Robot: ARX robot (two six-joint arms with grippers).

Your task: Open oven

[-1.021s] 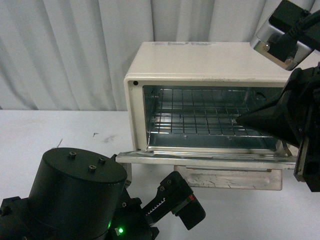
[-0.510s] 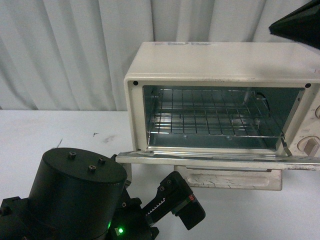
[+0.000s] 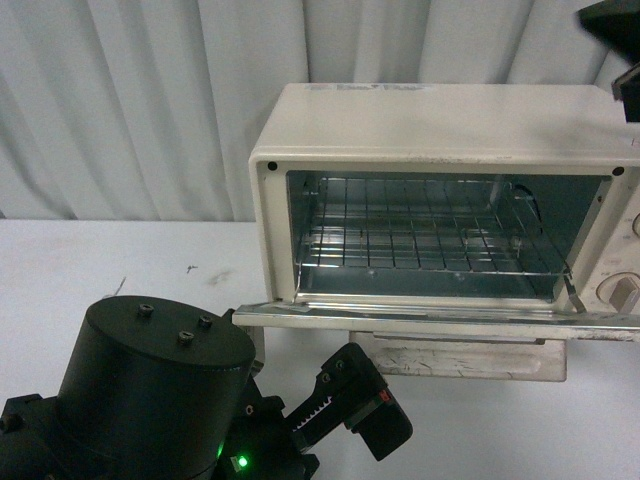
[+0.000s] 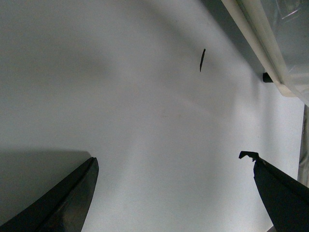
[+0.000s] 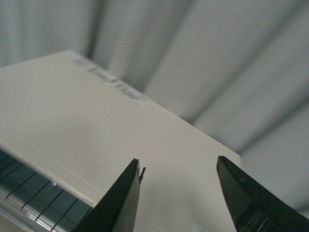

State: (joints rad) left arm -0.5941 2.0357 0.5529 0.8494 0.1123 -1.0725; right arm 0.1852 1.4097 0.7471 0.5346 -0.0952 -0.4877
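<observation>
The cream-white oven [image 3: 440, 130] stands on the white table, right of centre. Its glass door [image 3: 430, 320] hangs down flat and open, and the wire rack [image 3: 420, 235] shows inside. A round knob [image 3: 622, 292] sits at its right edge. My right gripper [image 3: 615, 30] is high at the top right corner, open and empty. In the right wrist view it [image 5: 178, 164] hovers above the oven's top [image 5: 96, 116]. My left gripper [image 3: 350, 405] is low in front of the door, open and empty. In the left wrist view it [image 4: 170, 157] faces bare table, with the door's edge [image 4: 260, 38] beyond it.
A grey curtain [image 3: 130, 100] hangs behind the table. My left arm's black base [image 3: 150, 390] fills the bottom left corner. A small black mark [image 4: 202, 59] lies on the white table top [image 3: 100, 260] left of the oven.
My right arm has risen from in front of the oven's opening to the top right corner. The door stays down. My left arm has not moved.
</observation>
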